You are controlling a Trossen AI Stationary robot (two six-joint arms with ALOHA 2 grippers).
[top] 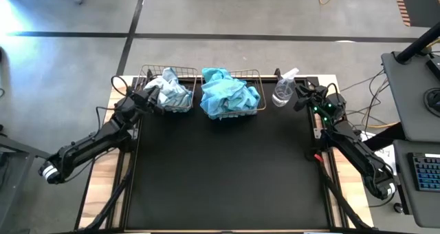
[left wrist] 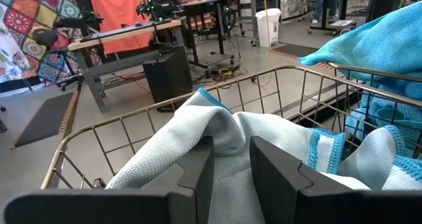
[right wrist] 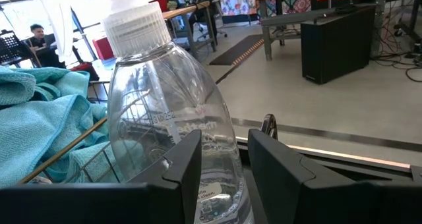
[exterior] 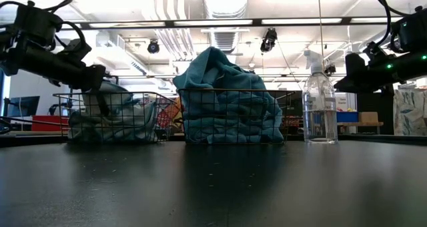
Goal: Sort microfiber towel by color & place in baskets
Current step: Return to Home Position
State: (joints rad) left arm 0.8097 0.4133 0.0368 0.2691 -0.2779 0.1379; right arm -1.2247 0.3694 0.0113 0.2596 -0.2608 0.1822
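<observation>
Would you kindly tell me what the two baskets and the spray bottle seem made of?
Both shallow rectangular baskets, left and right, look like thin brassy metal wire, an open shiny grid. The clear spray bottle looks like glossy transparent plastic; the room shows through it.

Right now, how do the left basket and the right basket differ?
The left basket holds pale grey-blue towels; the right basket holds bright turquoise towels. The left basket's pile sits about rim-high; the right basket's heap rises well above its rim. The left gripper hovers at the left basket; no gripper is at the right basket. Both are brassy wire mesh.
</observation>
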